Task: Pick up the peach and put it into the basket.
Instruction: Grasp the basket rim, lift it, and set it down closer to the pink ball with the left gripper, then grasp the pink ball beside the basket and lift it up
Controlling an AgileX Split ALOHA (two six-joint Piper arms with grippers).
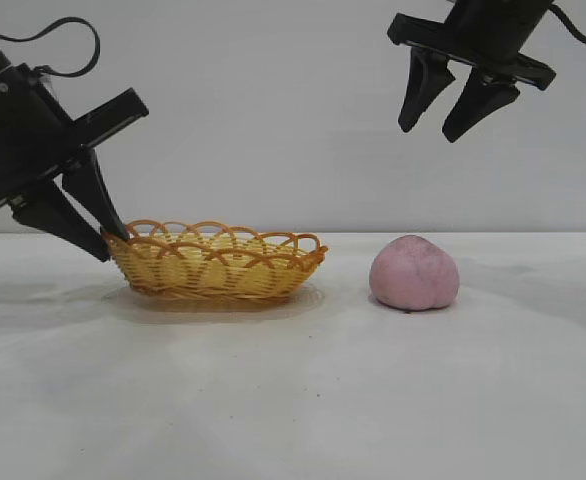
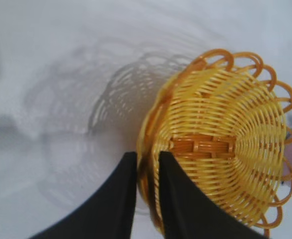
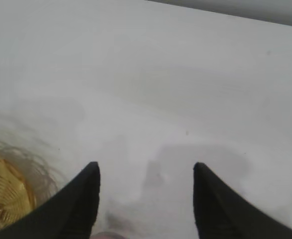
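On the white bench point(image 1: 293, 400), just right of the wicker basket point(image 1: 218, 262) in the exterior view, the peach point(image 1: 414, 273) sits alone, dusty pink and dome-shaped, a clear gap between it and the basket's scalloped rim. Nothing touches it. The basket lies tilted beside it, and no fruit shows inside its yellow weave.

At the basket's far end from the peach, the left end effector point(image 1: 106, 238) slants down to the rim. The left wrist view shows its two dark fingers point(image 2: 183, 209) standing one on either side of the rim with a narrow gap between them; whether they pinch the wicker or stand just off it I cannot tell.

High above the peach, the right end effector point(image 1: 433, 125) hangs with its fingers spread about halfway and nothing between them.
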